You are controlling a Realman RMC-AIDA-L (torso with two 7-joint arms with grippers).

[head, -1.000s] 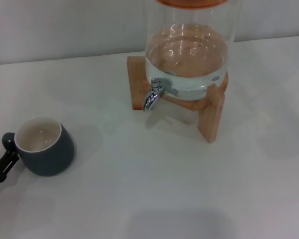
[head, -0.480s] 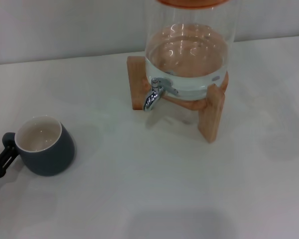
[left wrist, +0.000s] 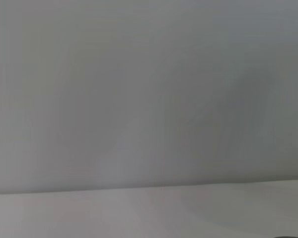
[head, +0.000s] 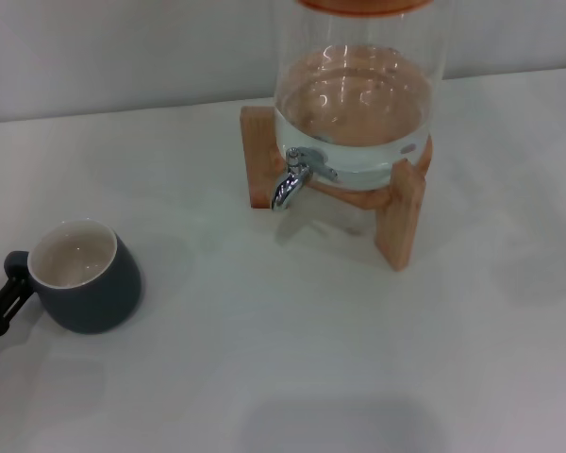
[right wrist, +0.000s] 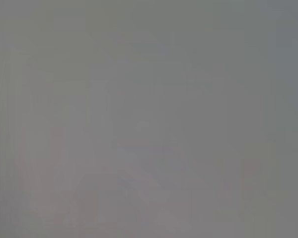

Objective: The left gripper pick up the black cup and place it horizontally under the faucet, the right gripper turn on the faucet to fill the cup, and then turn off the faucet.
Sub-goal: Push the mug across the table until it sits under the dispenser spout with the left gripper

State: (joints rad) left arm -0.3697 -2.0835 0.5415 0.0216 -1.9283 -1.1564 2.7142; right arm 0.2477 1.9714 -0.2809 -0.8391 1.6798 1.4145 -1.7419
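At the near left edge of the white table (head: 292,359), the left gripper (head: 0,307) reaches the loop handle of the upright black cup (head: 87,278); whether its jaws are apart or clamped cannot be told. Toward the far edge, the faucet (head: 289,184) juts from the glass dispenser (head: 358,94) on its wooden stand (head: 396,212), well apart from the cup.

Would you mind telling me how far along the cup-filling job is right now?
Nothing looks finished: the black cup stands upright and empty on the table, far from the faucet. In hand: the left gripper is at the cup's handle; whether it grips it is unclear. Left: carrying the cup under the faucet, opening it, filling, closing. The right gripper is out of view.
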